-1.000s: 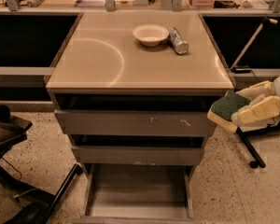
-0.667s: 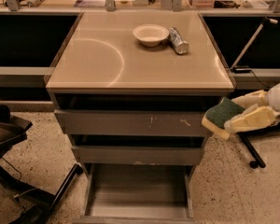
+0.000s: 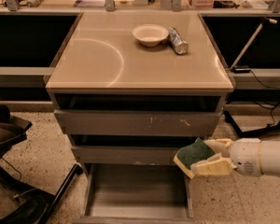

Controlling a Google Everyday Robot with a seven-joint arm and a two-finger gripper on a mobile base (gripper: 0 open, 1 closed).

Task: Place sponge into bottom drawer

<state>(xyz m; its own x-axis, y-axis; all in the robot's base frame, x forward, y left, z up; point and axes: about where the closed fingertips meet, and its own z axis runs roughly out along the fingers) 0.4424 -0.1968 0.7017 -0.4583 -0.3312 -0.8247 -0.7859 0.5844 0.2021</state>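
My gripper point(image 3: 206, 156) reaches in from the right at the cabinet's lower right corner. Its cream fingers point(image 3: 213, 166) are shut on the sponge point(image 3: 193, 153), which shows a dark green top and a yellow foam edge. The sponge hangs in front of the middle drawer's right end, above the right side wall of the bottom drawer point(image 3: 137, 190). The bottom drawer is pulled out, a shallow grey tray with a bare floor.
A white bowl point(image 3: 150, 33) and a silver can point(image 3: 178, 40) lie on the cabinet top point(image 3: 107, 64). Two grey-fronted drawers point(image 3: 137, 122) sit above the open one. A black chair base point(image 3: 18, 181) stands at lower left, and a stand's legs point(image 3: 252, 129) at right.
My gripper has carried the sponge left and downward, from beside the cabinet's right edge at top-drawer height to just above the open bottom drawer's right side.
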